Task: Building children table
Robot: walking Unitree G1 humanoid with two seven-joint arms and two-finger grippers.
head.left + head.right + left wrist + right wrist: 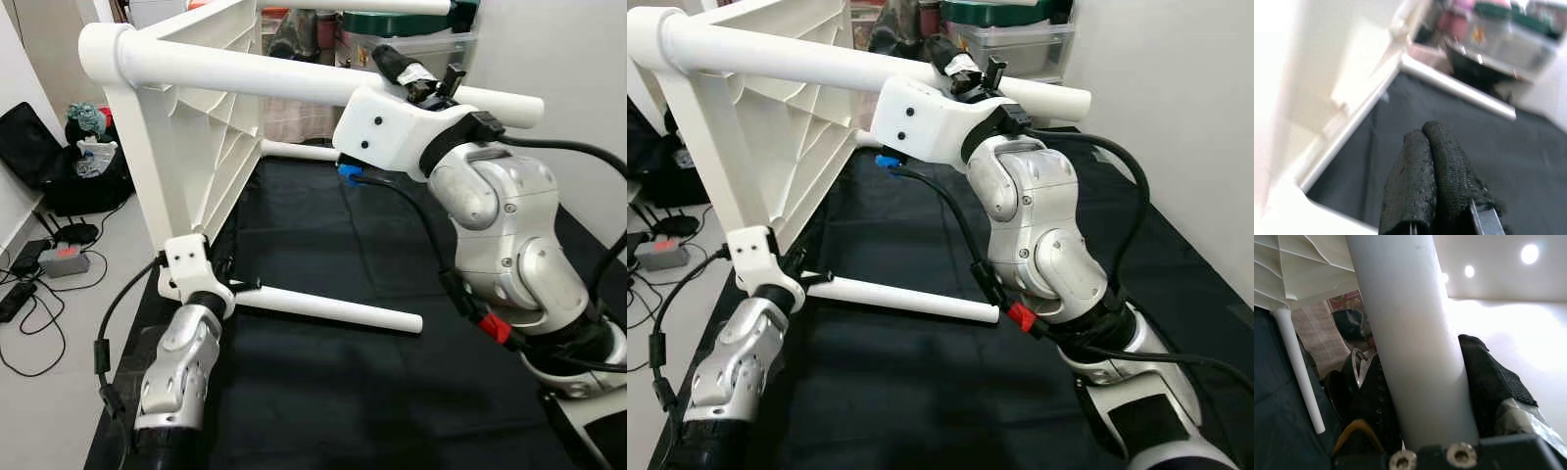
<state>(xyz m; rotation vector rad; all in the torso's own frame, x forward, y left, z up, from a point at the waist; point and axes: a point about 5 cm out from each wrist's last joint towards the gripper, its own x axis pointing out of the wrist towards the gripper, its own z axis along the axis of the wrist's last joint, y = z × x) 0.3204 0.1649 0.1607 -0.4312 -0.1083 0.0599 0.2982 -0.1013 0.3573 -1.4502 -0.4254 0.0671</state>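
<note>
The white plastic children's table (206,127) lies tipped on its side on a black mat (372,392), ribbed underside facing you, its legs jutting sideways. Judge it light, rigid and smooth-skinned: the round legs will slip, so grip a leg near its socket. Your right claw (411,73) is pinching the upper leg (294,76), one black finger on each side of the tube. Your left claw (1430,166) has its fingers pressed together, holding nothing, low by the lower leg (333,308). Storage bins (411,34) stand behind.
</note>
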